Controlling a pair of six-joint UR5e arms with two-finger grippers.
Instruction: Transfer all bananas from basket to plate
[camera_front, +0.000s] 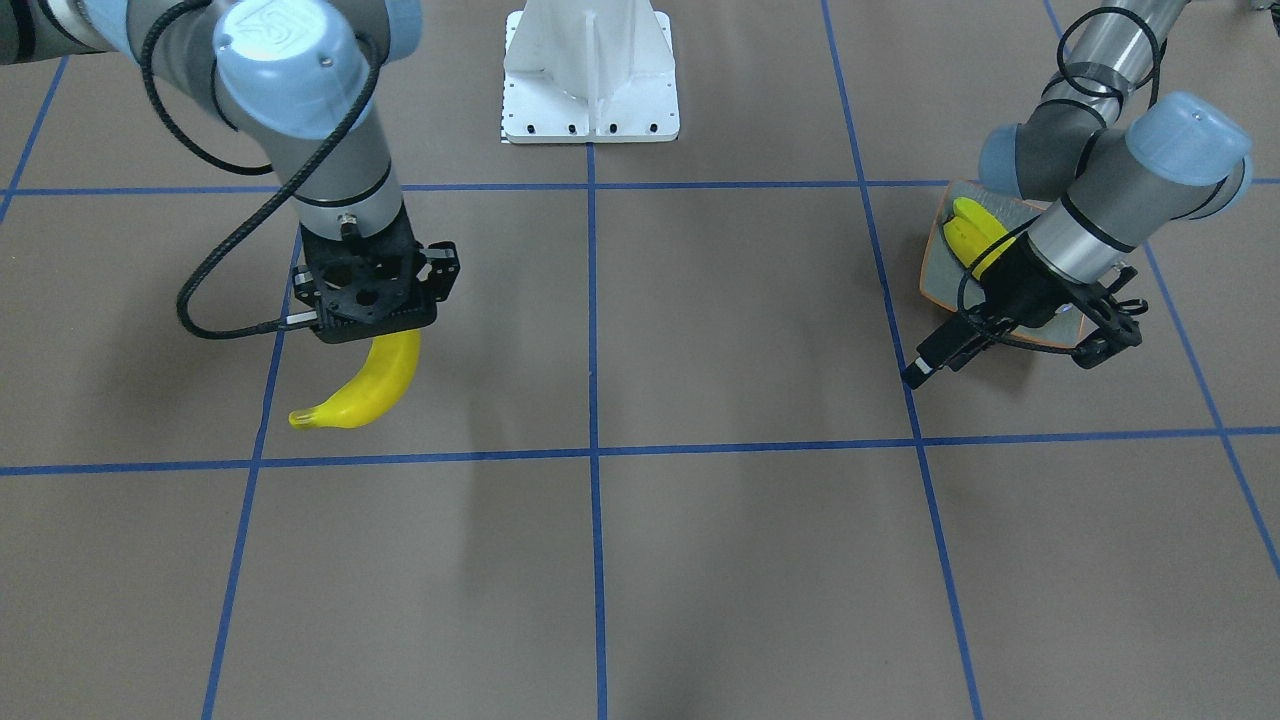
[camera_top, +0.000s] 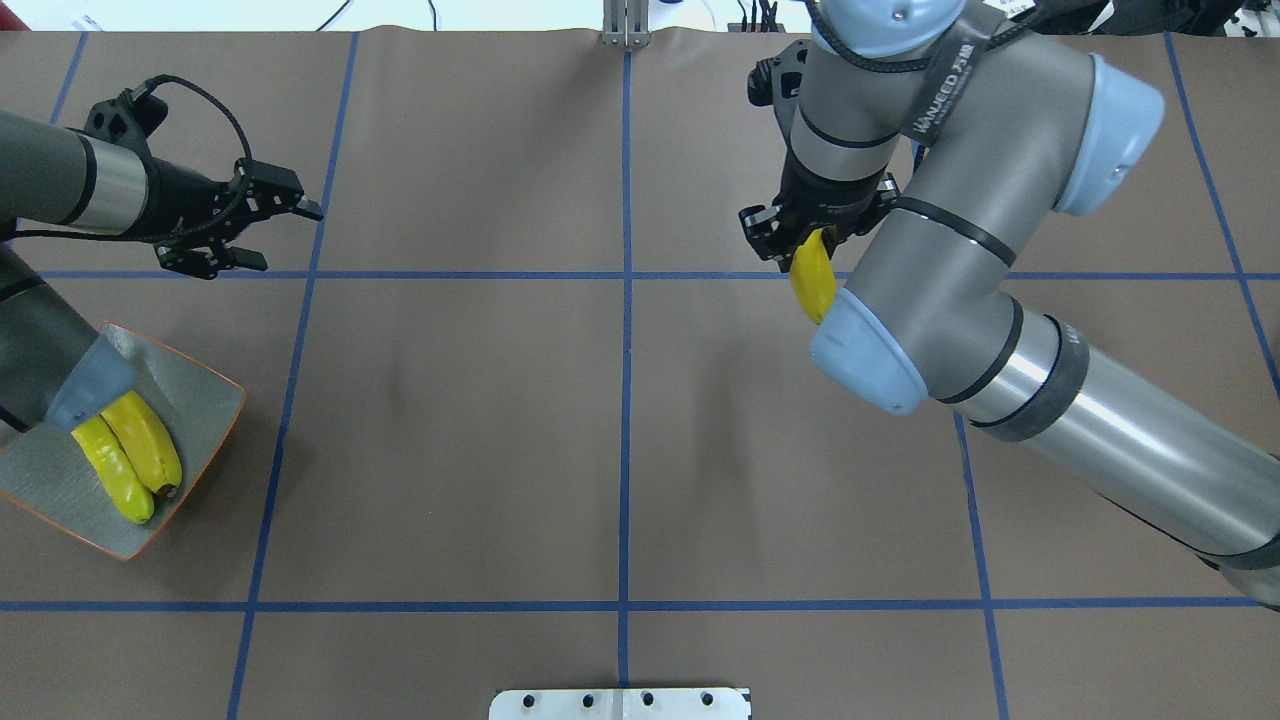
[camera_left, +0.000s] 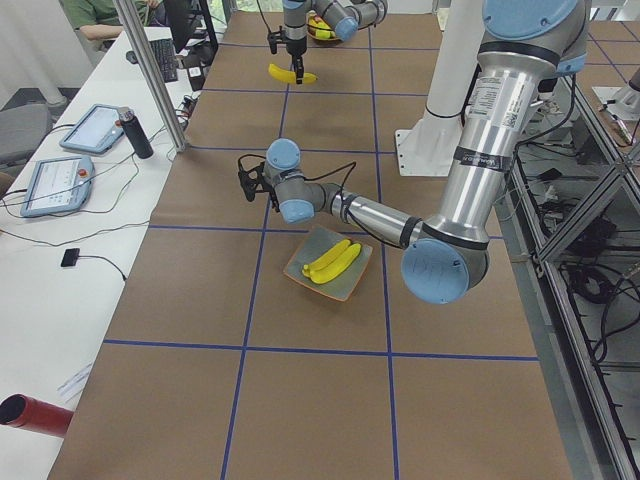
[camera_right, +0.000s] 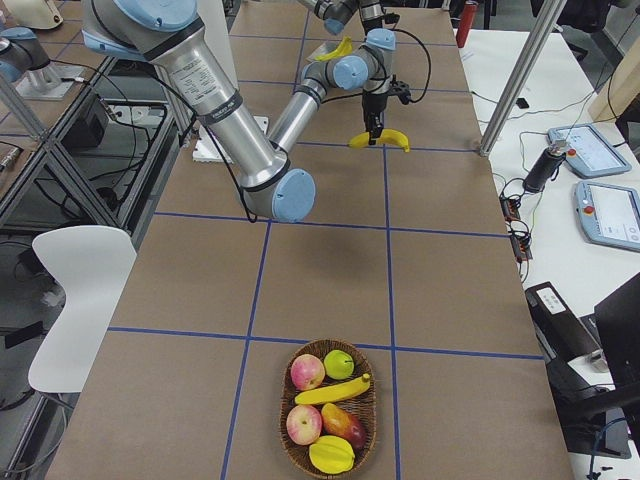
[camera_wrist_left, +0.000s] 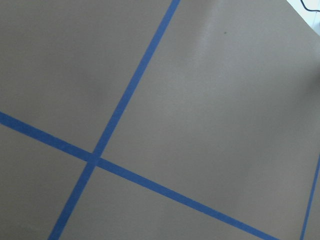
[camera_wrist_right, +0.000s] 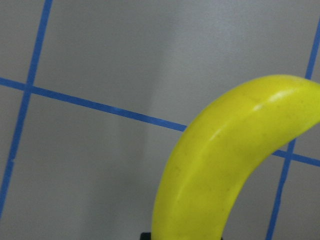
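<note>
Tbl surface: brown paper w/ blue tape grid; white robot base (camera_front: 590, 90) at the robot-side edge, centre. Wicker basket (camera_right: 284, 440) sits at the R end, well apart from both arms; contents: apples, other fruit and one banana (camera_right: 330, 390) lying across the middle. Operators' bench alongside carries a pendant (camera_left: 62, 185) and a dark bottle (camera_left: 135, 133); white chair (camera_right: 75, 300) on the robot's side. Obstruction: L arm's elbow overhangs one corner of the plate (camera_top: 200, 400) in the overhead view; R forearm masks part of the held banana (camera_front: 370, 390) there.

R arm: reaches out over the R half, wrist vertical, tool pointing down; R gripper (camera_front: 385, 335) clamped on the held banana's middle. L arm: folded low, forearm approx. horizontal, passing over the plate; L gripper (camera_top: 280, 235) jaws apart, nothing btwn them, over bare tbl near the plate, on the operators' side of it.

Held banana: bright yellow, glossy, curved, held roughly level across the fingers, greenish tip. Plate at the L end holds a pair of bananas (camera_top: 145, 445) side by side, touching; one bright yellow, one greenish-yellow.
</note>
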